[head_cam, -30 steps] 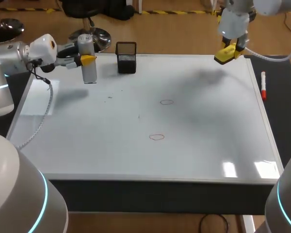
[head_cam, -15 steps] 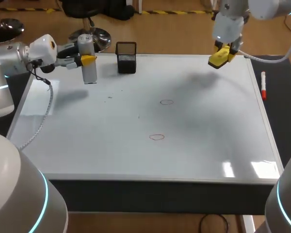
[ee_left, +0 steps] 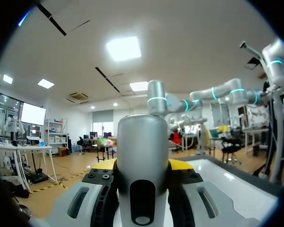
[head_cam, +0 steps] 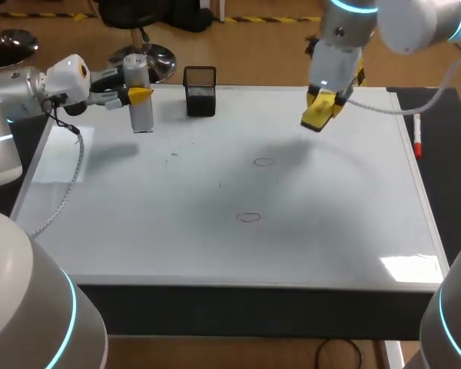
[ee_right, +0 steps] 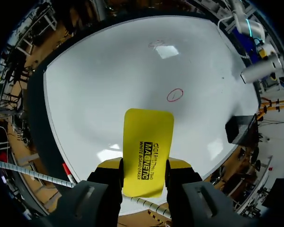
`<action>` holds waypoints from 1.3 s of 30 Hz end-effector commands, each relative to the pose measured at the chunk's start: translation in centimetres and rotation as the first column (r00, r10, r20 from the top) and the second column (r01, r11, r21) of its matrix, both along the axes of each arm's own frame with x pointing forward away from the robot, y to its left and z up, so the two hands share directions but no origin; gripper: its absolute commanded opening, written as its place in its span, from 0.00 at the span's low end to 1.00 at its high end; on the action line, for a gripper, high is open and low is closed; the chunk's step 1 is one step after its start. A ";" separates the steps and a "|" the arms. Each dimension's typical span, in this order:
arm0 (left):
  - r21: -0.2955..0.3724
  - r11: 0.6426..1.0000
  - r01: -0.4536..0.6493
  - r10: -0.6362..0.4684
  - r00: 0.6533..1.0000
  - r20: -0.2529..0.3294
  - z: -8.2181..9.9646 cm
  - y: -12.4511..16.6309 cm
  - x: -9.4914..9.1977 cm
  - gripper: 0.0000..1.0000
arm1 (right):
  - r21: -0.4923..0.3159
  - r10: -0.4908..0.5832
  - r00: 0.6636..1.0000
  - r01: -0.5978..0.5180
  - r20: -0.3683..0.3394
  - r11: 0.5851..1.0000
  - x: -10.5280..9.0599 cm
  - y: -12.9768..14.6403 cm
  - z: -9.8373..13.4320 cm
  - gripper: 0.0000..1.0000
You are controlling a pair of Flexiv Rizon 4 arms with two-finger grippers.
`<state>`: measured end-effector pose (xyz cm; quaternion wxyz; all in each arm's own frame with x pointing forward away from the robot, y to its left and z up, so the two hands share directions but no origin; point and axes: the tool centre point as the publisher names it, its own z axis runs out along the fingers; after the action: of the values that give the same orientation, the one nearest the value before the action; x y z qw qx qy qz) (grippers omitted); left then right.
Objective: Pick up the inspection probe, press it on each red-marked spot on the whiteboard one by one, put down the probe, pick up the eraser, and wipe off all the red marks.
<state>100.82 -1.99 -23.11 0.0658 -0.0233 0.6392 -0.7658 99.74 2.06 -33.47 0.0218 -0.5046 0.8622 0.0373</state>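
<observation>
The grey cylindrical probe (head_cam: 142,104) is held upright above the whiteboard's (head_cam: 138,231) back left, and my left gripper (head_cam: 135,95) is shut on it from the side. In the left wrist view the probe (ee_left: 142,142) fills the space between the fingers of that gripper (ee_left: 143,170). My right gripper (head_cam: 323,98) is shut on the yellow eraser (head_cam: 316,115), held above the board's back right part. Two red circles are drawn on the board, one (head_cam: 264,161) below the eraser and one (head_cam: 248,217) nearer the front. From the right wrist, the eraser (ee_right: 147,142) sits in the gripper (ee_right: 144,166), with a red circle (ee_right: 174,95) ahead.
A black mesh holder (head_cam: 200,91) stands at the board's back edge, right of the probe. A red marker (head_cam: 417,136) lies on the dark strip beyond the board's right edge. A white sheet (head_cam: 61,154) lies at the left side.
My right arm has carried the eraser leftwards and inwards from the back right corner towards the board's back middle. The left arm and the probe have stayed still.
</observation>
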 end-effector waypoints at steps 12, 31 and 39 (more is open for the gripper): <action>0.002 1.000 -0.006 0.006 1.000 0.001 0.2 -0.1 -0.2 0.00 | -0.008 0.140 0.990 -0.140 -0.013 0.990 -3.8 9.3 -1.8 0.00; 0.002 1.000 -0.006 0.006 1.000 0.001 0.2 -0.1 -0.2 0.00 | -0.029 0.184 0.980 -0.186 -0.070 0.982 -4.1 14.2 -6.3 0.00; 0.002 1.000 -0.006 0.006 1.000 0.001 0.2 -0.1 -0.2 0.00 | -0.047 0.192 0.980 -0.195 -0.046 0.980 -4.1 14.5 -7.1 0.00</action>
<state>100.81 -1.99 -23.10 0.0659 -0.0233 0.6392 -0.7658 95.70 16.31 -40.44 -0.0145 -0.5868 0.8090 0.0304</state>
